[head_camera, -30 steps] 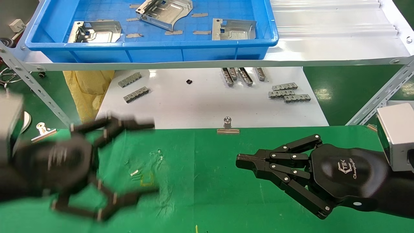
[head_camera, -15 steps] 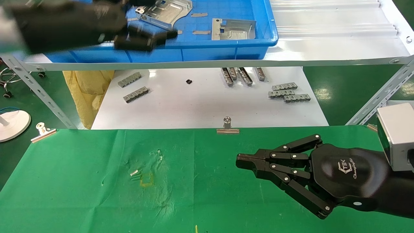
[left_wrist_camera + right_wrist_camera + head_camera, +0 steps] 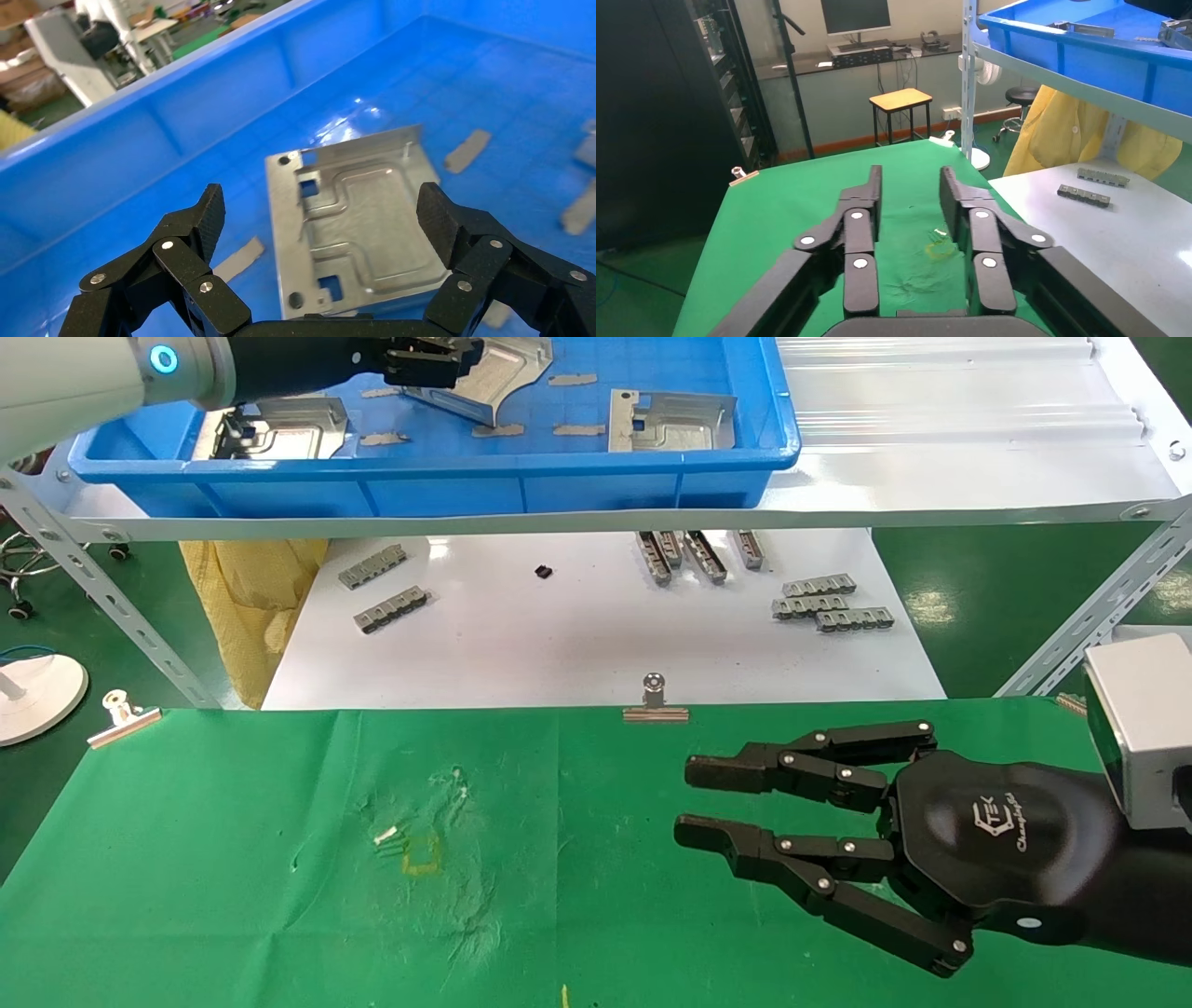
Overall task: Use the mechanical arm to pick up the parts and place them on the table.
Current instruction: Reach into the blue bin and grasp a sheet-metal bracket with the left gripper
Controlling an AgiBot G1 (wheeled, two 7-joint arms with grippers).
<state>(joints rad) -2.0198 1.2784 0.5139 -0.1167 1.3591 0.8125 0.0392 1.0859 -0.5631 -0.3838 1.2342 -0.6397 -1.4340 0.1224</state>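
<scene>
Head view: left gripper reaches into the blue tray, partly hiding one of three parts. Right gripper hovers over the table, fingers parted. Left wrist view: fingers spread wide, apparently straddling a part.

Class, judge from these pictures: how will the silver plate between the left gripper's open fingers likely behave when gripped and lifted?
The part is probably stiff: stamped metal with an embossed recess. Its shiny faces may slip between the left gripper fingers. Thin and flat, it likely weighs little, so it may tilt.

left claw spread wide, arm outstretched; right claw parted, low.
</scene>
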